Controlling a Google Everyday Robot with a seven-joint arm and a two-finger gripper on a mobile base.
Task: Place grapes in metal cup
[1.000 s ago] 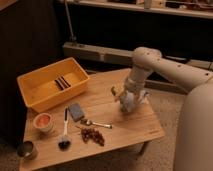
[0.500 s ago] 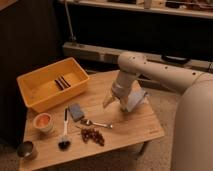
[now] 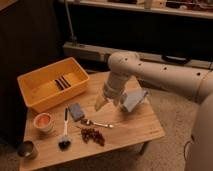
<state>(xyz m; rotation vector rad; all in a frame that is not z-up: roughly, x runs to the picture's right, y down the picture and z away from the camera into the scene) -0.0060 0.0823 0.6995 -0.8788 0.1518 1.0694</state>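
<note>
The grapes [image 3: 93,135], a small dark reddish-brown bunch, lie on the wooden table [image 3: 130,127] near its front edge. The metal cup [image 3: 26,149], short and dark grey, stands at the table's front left corner. My gripper [image 3: 106,104] hangs over the middle of the table, pointing down, above and a little right of the grapes and far from the cup. Its fingers look open, and I see nothing between them.
A yellow bin [image 3: 50,87] fills the back left of the table. In front of it are an orange-pink bowl [image 3: 43,121], a black-headed brush [image 3: 65,132], a blue-grey block [image 3: 76,111] and a spoon [image 3: 97,123]. A pale crumpled object [image 3: 134,99] lies right of the gripper.
The arm has swung left, carrying the gripper from the table's right side to above its middle. The objects on the table have not moved.
</note>
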